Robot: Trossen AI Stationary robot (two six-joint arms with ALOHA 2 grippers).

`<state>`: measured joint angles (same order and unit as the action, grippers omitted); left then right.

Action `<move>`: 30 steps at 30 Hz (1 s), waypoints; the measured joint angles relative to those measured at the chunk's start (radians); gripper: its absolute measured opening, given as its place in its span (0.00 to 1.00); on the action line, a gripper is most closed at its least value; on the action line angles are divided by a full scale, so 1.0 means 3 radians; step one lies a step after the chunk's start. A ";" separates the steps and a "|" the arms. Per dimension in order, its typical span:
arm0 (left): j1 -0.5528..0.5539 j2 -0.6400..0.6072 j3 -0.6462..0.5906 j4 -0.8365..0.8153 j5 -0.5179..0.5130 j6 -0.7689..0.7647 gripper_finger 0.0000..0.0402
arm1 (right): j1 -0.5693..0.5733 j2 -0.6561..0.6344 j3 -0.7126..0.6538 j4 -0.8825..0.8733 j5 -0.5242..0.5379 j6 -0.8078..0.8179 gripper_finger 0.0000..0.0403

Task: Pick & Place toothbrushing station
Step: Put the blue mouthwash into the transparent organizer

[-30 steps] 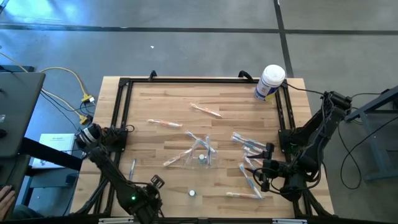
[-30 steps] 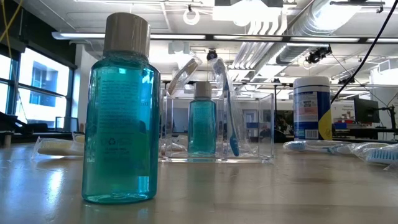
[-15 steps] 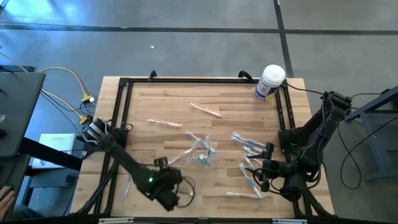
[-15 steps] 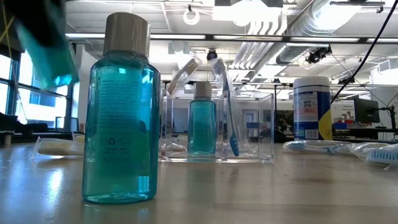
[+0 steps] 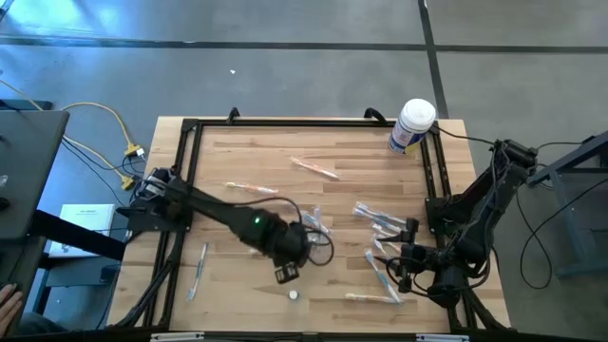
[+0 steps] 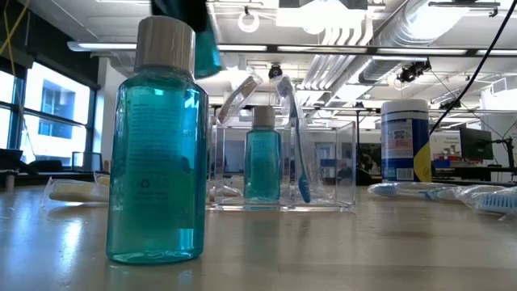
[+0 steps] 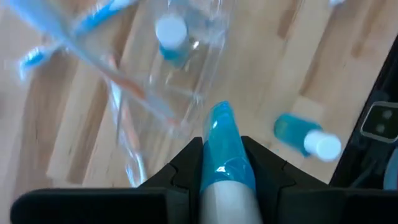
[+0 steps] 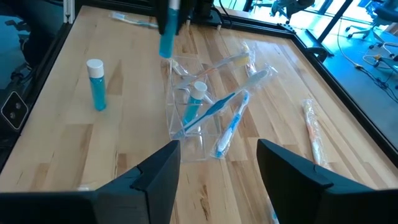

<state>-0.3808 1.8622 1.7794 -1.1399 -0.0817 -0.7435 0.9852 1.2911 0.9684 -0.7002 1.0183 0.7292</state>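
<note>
The toothbrushing station (image 5: 309,233) is a clear plastic holder standing on the table's middle. It holds a small blue bottle and toothbrushes, and shows in the low view (image 6: 323,162) and right wrist view (image 8: 186,124). My left gripper (image 5: 290,249) is over the station's left side, shut on a blue bottle (image 7: 222,140). The bottle also shows in the right wrist view (image 8: 166,37). A blue mouthwash bottle (image 5: 293,294) stands near the front edge. My right gripper (image 8: 217,168) waits open at the right front. My left gripper pinches the blue bottle between its two fingers, about where its blue part meets its whitish end (image 7: 225,180). The fingers point down from above. The bottle's blue end (image 8: 166,46) sticks out below the fingertips, upright and clear of the table and the station.
A white tub with a blue label (image 5: 413,125) stands at the far right corner. Wrapped toothbrushes lie loose at the right (image 5: 380,223), far middle (image 5: 313,169), left (image 5: 199,266) and front right (image 5: 375,296). A black frame (image 5: 185,171) borders the table.
My left gripper has risen from the table's near left edge and swung right and toward the far edge, carrying the blue bottle to a spot over the station's left side. The station and the mouthwash bottle have stayed put.
</note>
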 joint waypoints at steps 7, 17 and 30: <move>0.0174 0.0000 0.0000 0.0411 0.0098 0.0415 0.20 | 0.0000 0.0095 0.0000 -0.0001 0.0001 -0.0092 0.51; 0.0179 0.0139 0.0003 0.0440 -0.0017 0.0453 0.20 | -0.0102 0.0104 -0.0001 0.0000 0.0001 -0.0095 0.51; 0.0262 0.0392 0.0057 0.0481 0.0256 0.0560 0.20 | -0.0167 0.0104 -0.0001 0.0001 -0.0025 -0.0076 0.51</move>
<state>-0.3023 1.9797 1.7966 -0.9955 -0.0048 -0.5755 0.9352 1.3224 0.9680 -0.6998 1.0107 0.7063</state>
